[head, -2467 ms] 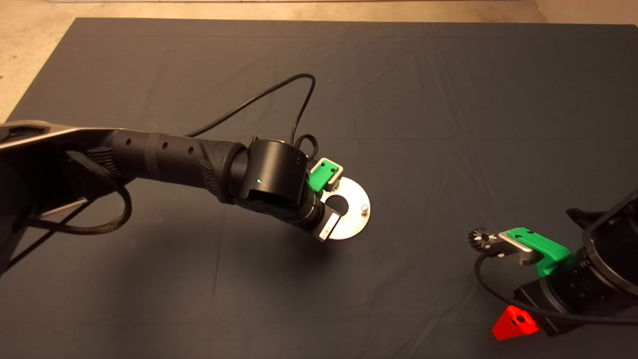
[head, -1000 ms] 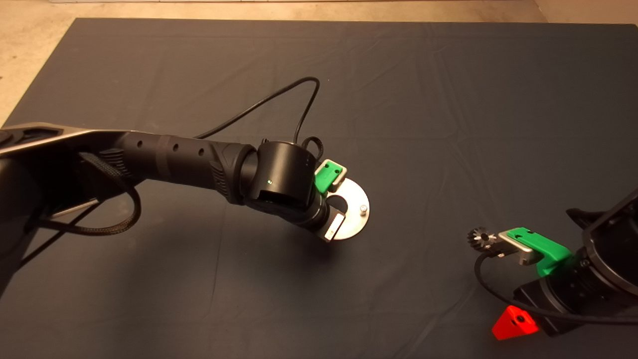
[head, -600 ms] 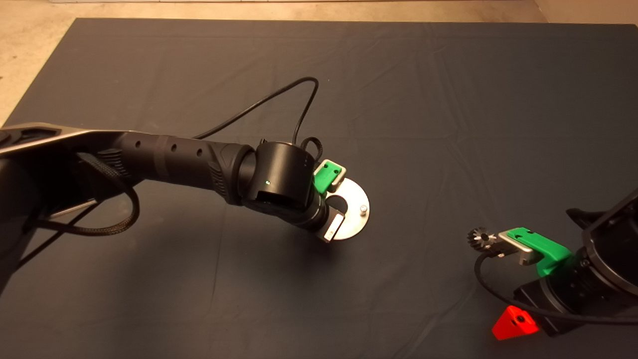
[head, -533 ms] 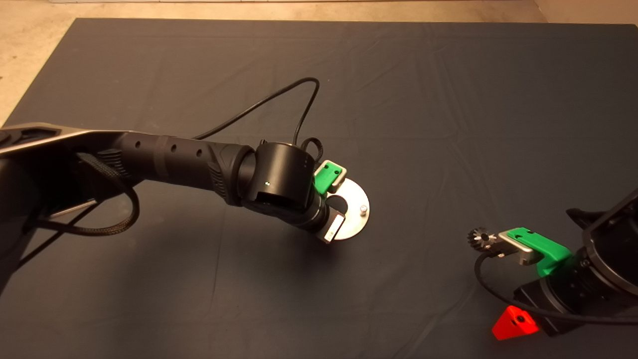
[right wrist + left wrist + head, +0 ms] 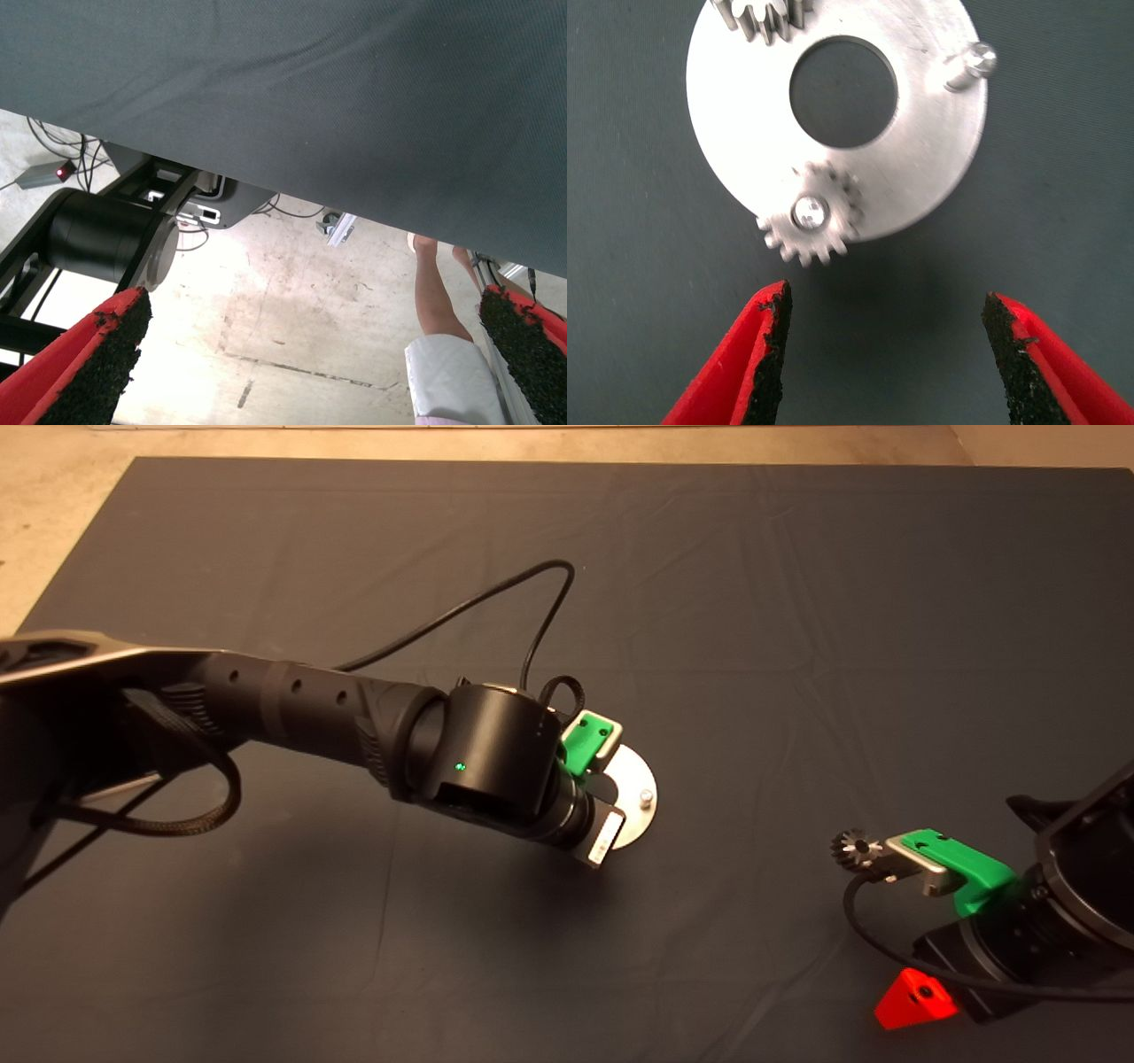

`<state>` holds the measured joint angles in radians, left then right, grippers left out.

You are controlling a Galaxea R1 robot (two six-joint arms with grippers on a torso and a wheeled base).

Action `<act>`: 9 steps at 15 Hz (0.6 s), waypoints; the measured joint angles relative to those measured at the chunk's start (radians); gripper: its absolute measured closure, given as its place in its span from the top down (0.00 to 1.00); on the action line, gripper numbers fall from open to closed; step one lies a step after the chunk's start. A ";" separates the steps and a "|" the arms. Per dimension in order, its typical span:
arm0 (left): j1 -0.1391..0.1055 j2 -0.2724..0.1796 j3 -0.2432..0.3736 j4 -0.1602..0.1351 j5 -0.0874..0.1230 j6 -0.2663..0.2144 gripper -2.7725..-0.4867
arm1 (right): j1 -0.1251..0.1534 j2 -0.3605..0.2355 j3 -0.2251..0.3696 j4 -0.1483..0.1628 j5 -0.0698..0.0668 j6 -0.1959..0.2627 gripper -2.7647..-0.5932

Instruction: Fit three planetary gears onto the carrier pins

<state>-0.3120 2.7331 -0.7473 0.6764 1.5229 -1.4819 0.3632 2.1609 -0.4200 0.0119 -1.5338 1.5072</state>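
Note:
The silver disc (image 5: 930, 168) lies mid-mat, also visible in the head view as the disc (image 5: 636, 779), half covered by my left wrist. One planetary gear (image 5: 808, 223) sits on a carrier pin at the disc's rim. A second gear (image 5: 764, 16) sits on another pin, cut off by the picture's edge. The third pin (image 5: 970, 66) is bare, and the head view shows that pin (image 5: 648, 796) too. My left gripper (image 5: 884, 354) hovers open, just back from the seated gear, holding nothing. Another gear (image 5: 852, 848) lies beside my parked right gripper (image 5: 314, 350), which is open and empty.
The dark mat (image 5: 797, 646) spreads wide on all sides of the disc. A black cable (image 5: 540, 602) loops up behind my left wrist. Past the mat's edge, the right wrist view shows floor, robot base parts and a person's leg (image 5: 434, 292).
My left arm has risen and drawn slightly back from the disc; its wrist looks larger now. The disc, the gears and the right arm have stayed put.

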 joint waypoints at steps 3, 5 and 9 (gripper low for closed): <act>-0.013 -0.028 0.064 -0.014 -0.001 -0.087 0.49 | 0.000 0.000 0.000 0.000 0.001 0.000 1.00; -0.014 -0.074 0.095 -0.053 0.000 -0.115 0.54 | 0.000 -0.002 0.000 0.000 0.000 0.000 1.00; -0.021 -0.173 0.189 -0.169 0.003 -0.238 0.60 | 0.061 -0.041 0.000 0.000 0.000 -0.072 1.00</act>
<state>-0.3332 2.5600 -0.5581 0.5071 1.5260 -1.7200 0.4246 2.1197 -0.4200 0.0119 -1.5340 1.4353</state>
